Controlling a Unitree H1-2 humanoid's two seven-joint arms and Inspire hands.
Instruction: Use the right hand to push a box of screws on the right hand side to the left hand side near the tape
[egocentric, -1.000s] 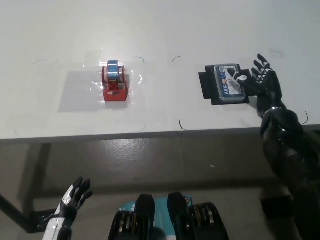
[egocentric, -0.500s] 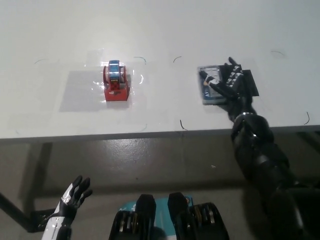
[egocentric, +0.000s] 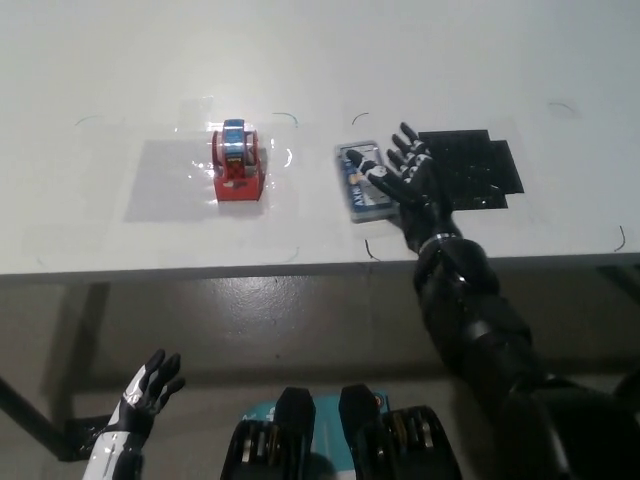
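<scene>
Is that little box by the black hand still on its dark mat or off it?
Off it. The box lies on bare white table, left of the mat, with the right hand against its right side.

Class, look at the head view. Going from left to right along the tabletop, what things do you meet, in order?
Tape dispenser → box of screws → right hand, fingers spread against the box's right side → black mat. The left hand rests low at the lower left, off the table.
</scene>
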